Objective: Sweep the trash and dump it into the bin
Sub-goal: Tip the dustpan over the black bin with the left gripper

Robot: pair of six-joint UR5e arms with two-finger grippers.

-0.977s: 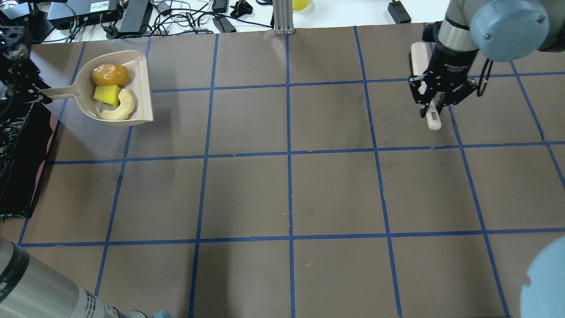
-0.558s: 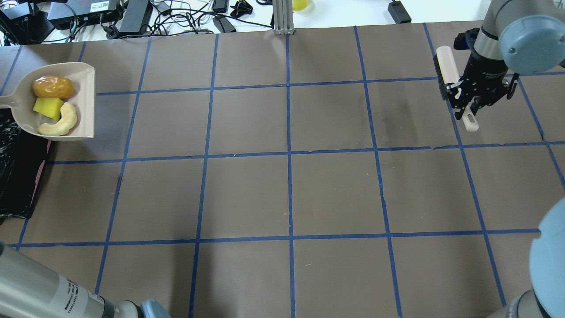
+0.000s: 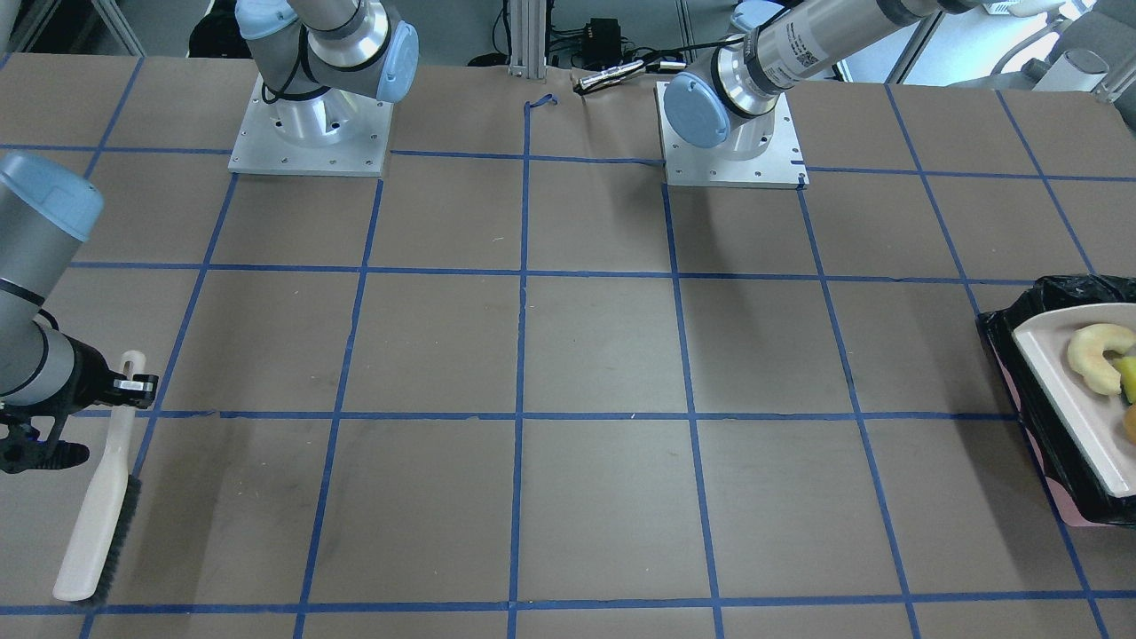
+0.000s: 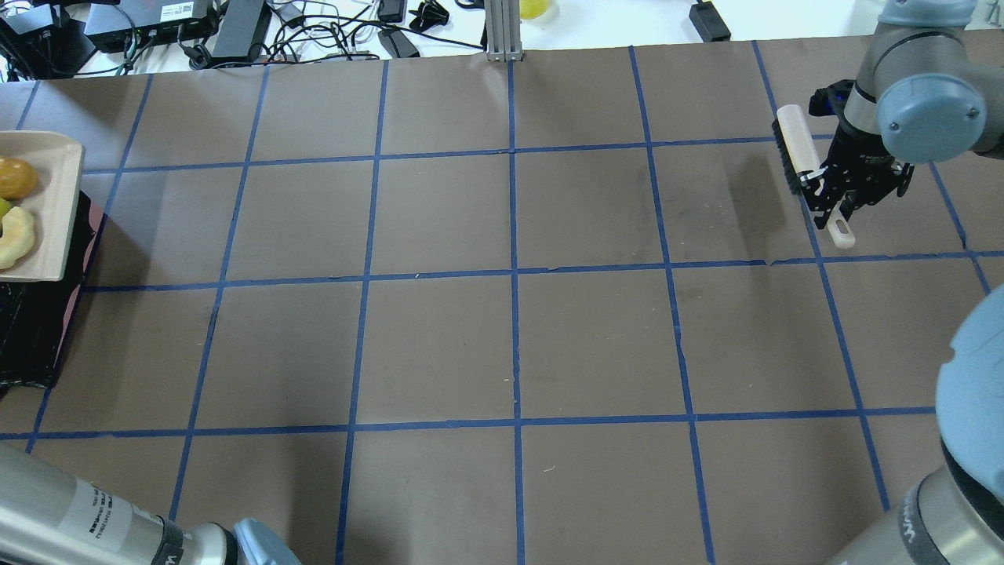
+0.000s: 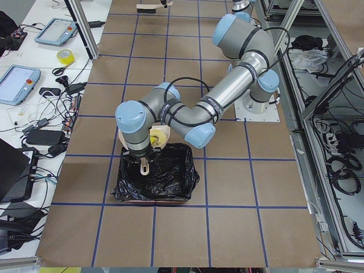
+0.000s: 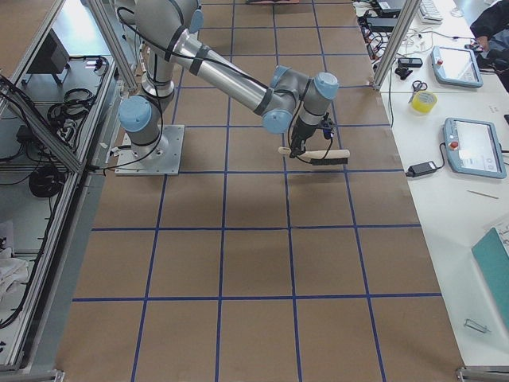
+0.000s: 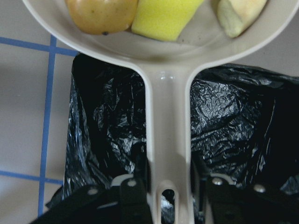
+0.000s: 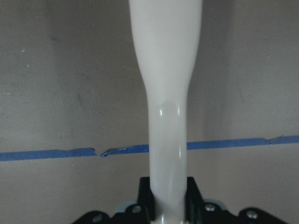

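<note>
A: How to dump well?
B: The left gripper (image 7: 167,189) is clamped on the dustpan (image 7: 167,116) handle; the trash (image 7: 163,18) lies in its scoop, at the bin (image 7: 233,121) edge. I would centre it first, then tilt slowly.
A: What is unclear?
B: The scoop is cut off overhead. The right gripper (image 8: 167,198) clamps the brush (image 8: 166,70), well apart.

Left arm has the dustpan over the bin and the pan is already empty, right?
Not empty: the dustpan, held over the bin, carries the potato lump, yellow block and peel. The left wrist view shows it.
</note>
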